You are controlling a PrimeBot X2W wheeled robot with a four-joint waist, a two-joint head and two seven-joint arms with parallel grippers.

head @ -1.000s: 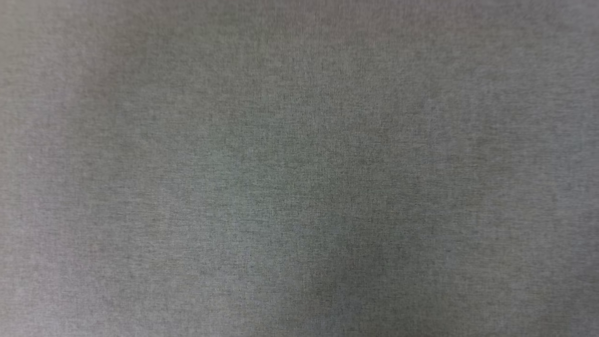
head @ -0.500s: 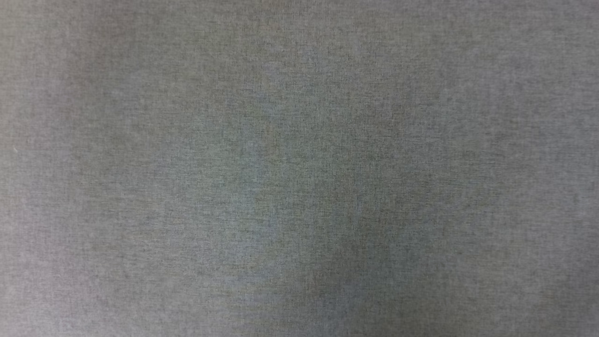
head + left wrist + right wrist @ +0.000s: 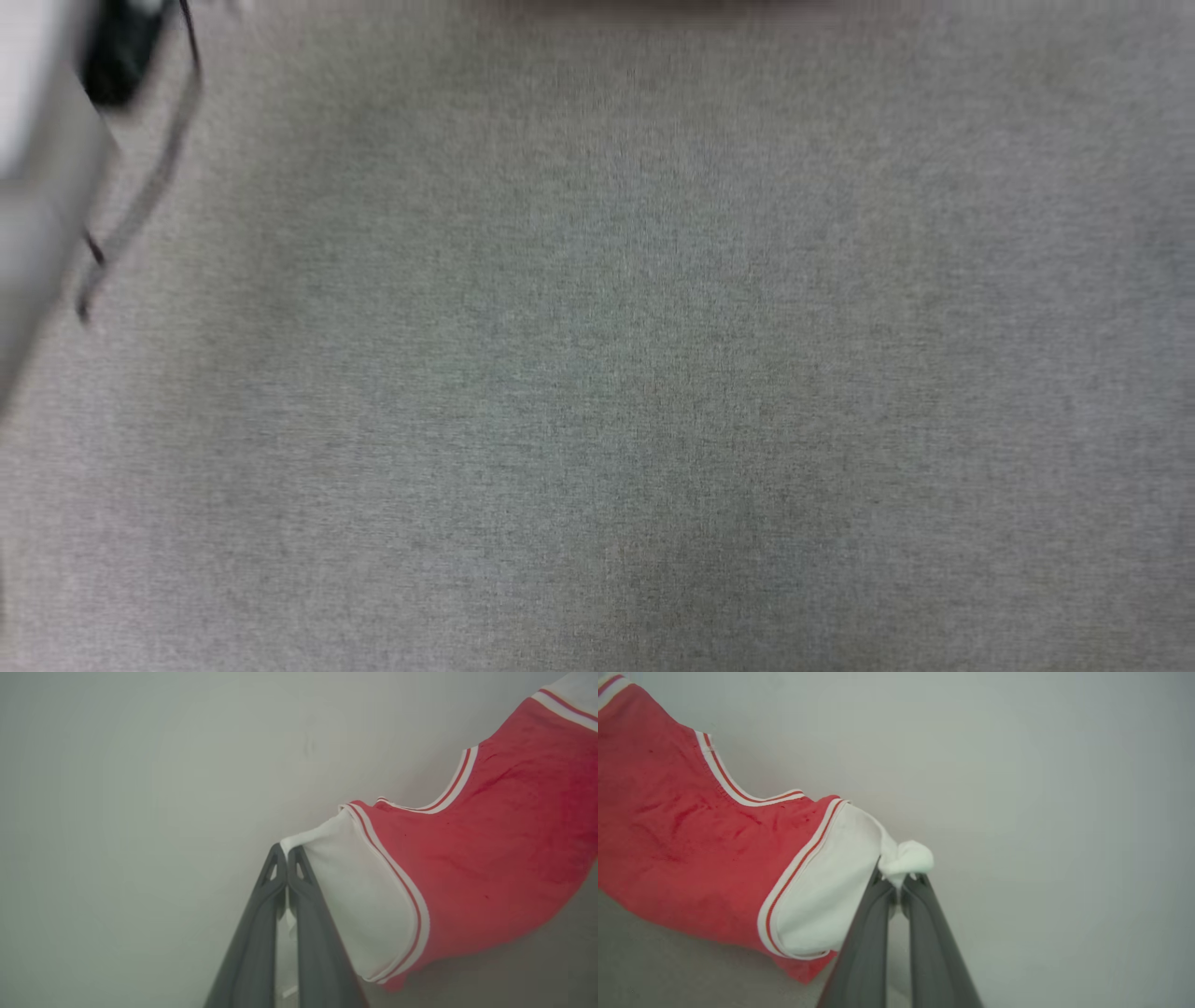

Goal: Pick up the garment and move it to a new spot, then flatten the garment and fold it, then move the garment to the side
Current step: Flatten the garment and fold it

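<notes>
Both clamped on cloth: left gripper (image 3: 286,851) pinches a white sleeve of garment (image 3: 490,858), red body to its right; right gripper (image 3: 899,882) pinches other sleeve, body leftward.

The garment (image 3: 490,858) is soft matt cloth, its red body napped (white panels smoother). The left gripper (image 3: 286,851) and right gripper (image 3: 899,884) look like smooth matt grey plastic. The grey surface (image 3: 653,373) is matt, finely flecked.
</notes>
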